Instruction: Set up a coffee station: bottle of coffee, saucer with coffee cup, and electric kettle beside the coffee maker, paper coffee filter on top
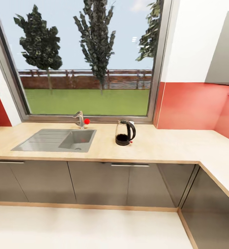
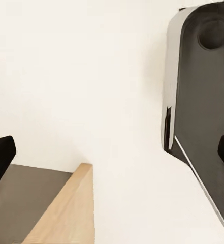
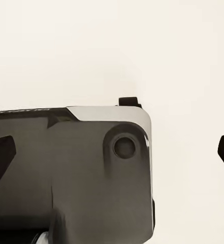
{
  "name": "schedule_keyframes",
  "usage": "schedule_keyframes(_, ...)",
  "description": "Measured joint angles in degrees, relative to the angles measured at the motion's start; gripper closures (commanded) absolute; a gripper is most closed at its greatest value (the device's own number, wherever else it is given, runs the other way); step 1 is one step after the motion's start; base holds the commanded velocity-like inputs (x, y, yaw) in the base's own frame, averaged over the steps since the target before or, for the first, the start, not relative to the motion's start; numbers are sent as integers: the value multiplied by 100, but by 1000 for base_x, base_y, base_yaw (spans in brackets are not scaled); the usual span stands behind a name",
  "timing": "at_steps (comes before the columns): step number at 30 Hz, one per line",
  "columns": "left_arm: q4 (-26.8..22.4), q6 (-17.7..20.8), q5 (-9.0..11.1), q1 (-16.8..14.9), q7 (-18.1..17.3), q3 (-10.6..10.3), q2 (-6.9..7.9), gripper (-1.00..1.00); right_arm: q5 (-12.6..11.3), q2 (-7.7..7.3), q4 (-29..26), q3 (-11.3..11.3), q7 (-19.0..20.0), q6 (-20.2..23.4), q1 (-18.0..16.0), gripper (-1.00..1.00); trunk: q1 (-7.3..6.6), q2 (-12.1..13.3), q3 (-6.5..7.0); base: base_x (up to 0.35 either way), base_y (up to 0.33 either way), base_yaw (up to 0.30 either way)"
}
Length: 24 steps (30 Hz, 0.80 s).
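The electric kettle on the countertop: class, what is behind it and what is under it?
Behind the electric kettle is the window, with lawn, trees and a fence outside. Under it is the kitchen countertop, with grey cabinet fronts below. The patch of worktop beneath its base is covered.

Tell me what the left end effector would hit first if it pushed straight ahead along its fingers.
Probably the pale floor. The left end effector looks open and empty. The robot's dark base and a cabinet's wooden edge lie off to either side, though depth is unclear.

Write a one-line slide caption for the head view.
Glass kettle stands on the wooden countertop, right of the sink, under a big window.
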Motion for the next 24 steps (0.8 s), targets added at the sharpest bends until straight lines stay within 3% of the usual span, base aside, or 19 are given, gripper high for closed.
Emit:
schedule_keyframes(2, -48, -6, -197, -102, 17, 3, 9, -100, 2, -5, 4, 4, 0, 0, 1, -100, 0, 0, 0, 0, 0, 56)
schedule_keyframes(5, -44, 16, -309, -171, 40, 15, 12, -100, -2, -9, 2, 8, 0, -4, 0, -100, 0, 0, 0, 0, 0, 14)
schedule_keyframes(13, -5, -26, -274, -180, 52, 78, -52, -100, 40, -26, -7, 46, 29, 1, 3, -100, 0, 0, -1, 0, 0, 1)
schedule_keyframes(19, 79, -23, -257, -176, 52, 146, -20, -100, 33, -103, -54, 31, 12, -9, 2, -100, 0, 0, 0, 0, 0, 0)
schedule_keyframes(21, 118, -25, -255, -176, 49, 173, -24, -100, 32, -173, -295, 27, 8, -13, 3, -100, 0, -1, 0, 0, 0, 0)
schedule_keyframes(24, 161, -22, -261, -174, 49, 193, -6, -100, 37, -311, -1162, 28, -1, -45, -5, -100, 0, 0, 0, 0, 0, 0)
